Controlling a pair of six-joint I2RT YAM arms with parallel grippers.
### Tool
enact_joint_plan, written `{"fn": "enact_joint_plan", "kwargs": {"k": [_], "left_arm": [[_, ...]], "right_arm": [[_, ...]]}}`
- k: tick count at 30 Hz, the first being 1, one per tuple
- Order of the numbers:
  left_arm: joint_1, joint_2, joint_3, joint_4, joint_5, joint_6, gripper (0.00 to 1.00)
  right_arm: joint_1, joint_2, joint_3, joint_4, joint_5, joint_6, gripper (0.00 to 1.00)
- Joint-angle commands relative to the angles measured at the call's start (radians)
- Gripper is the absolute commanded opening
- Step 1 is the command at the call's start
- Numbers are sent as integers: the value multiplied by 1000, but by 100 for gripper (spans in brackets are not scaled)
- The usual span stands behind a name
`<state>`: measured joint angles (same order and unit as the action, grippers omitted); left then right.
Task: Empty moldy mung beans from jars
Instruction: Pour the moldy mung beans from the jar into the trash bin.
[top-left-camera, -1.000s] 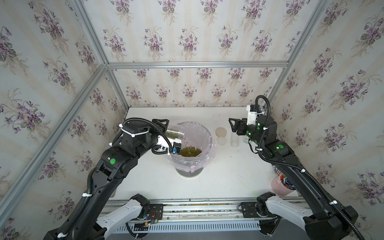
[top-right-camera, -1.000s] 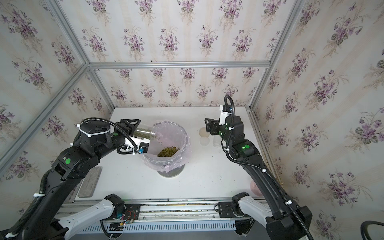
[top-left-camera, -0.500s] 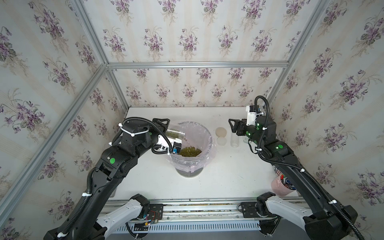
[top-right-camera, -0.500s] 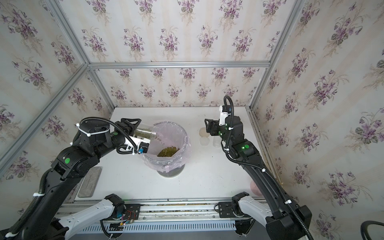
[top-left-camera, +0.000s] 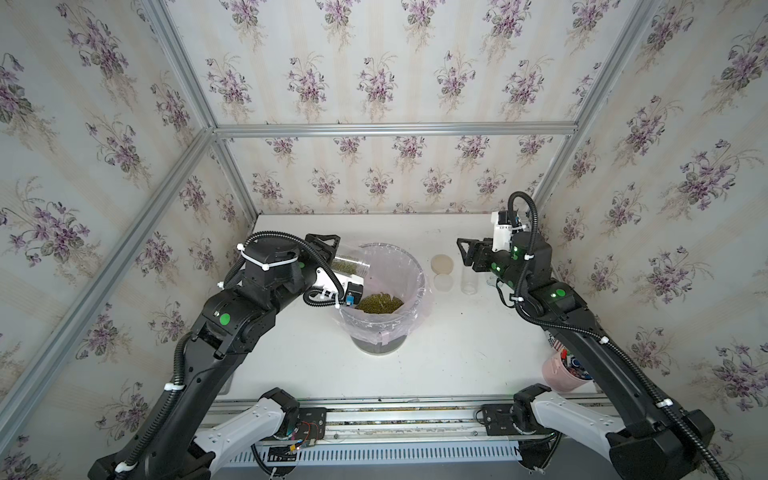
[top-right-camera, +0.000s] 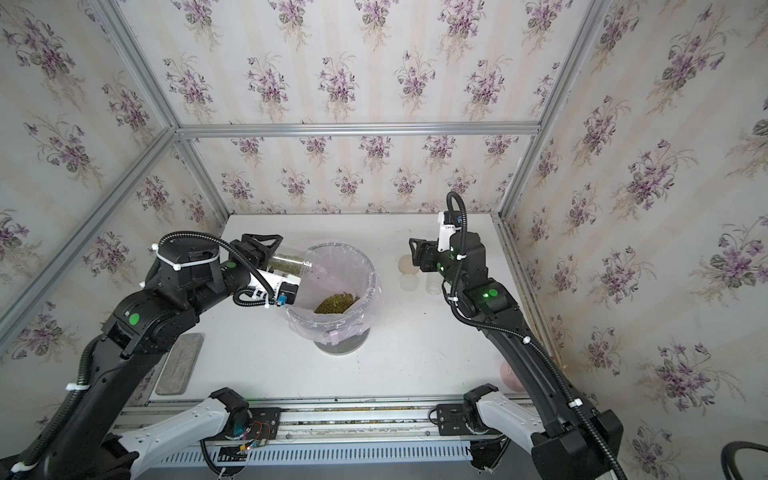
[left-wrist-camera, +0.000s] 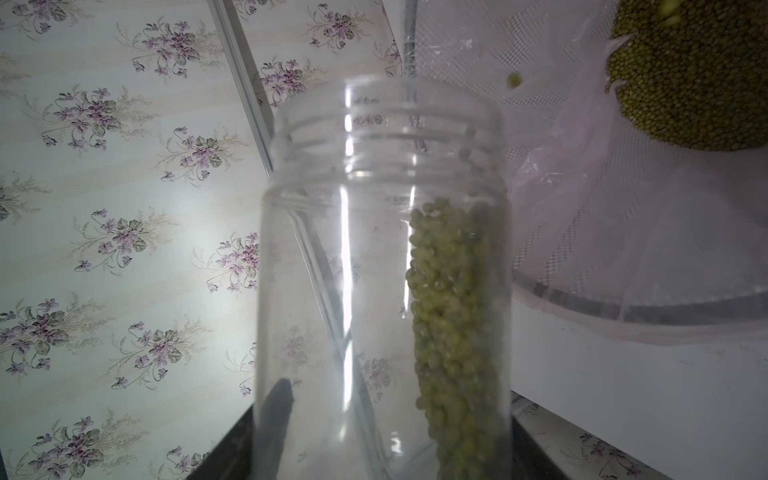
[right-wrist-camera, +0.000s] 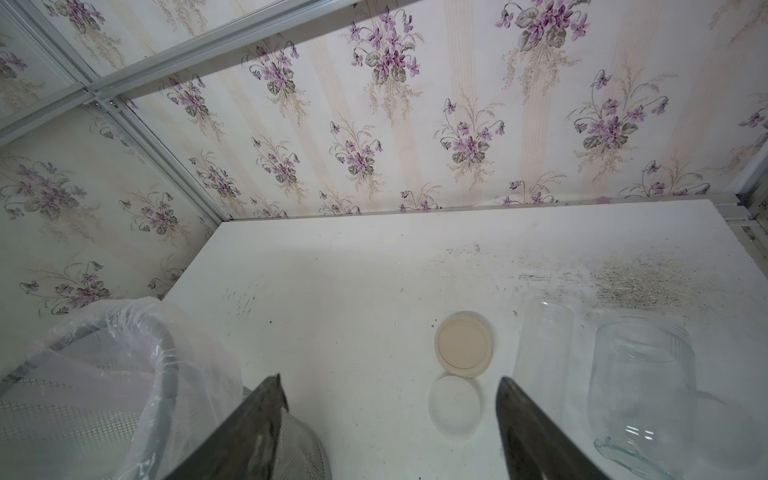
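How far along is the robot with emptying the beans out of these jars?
Done: the narrow jar and the wide jar look empty, and a bean heap lies in the lined bin. In hand: the left gripper tilts the third jar over it, beans inside. Left: finishing that pour. The right gripper is open, holding nothing.

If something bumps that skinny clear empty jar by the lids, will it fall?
No: the skinny clear empty jar already lies on its side, so it can't tip over. Empty, it seems light; its round side could roll.
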<state>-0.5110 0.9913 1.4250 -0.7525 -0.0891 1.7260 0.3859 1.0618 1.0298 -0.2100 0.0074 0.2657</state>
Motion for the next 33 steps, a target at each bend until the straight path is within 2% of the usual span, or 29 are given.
{"fn": "enact_joint_plan", "kwargs": {"k": [1,8,13,33], "left_arm": [[0,3,11,8,5,70,0],[-9,7,12,6,28,87,0],[-15,15,5,3,8,123,0],[-15,26,12,-7,-26,139,0]], "right_arm": [[0,-3,0,8,3,3,78],[0,-9,-2,10,6,7,78],[0,-10,-8,11,3,9,78],[1,-26,-13,6,6,13,78]]}}
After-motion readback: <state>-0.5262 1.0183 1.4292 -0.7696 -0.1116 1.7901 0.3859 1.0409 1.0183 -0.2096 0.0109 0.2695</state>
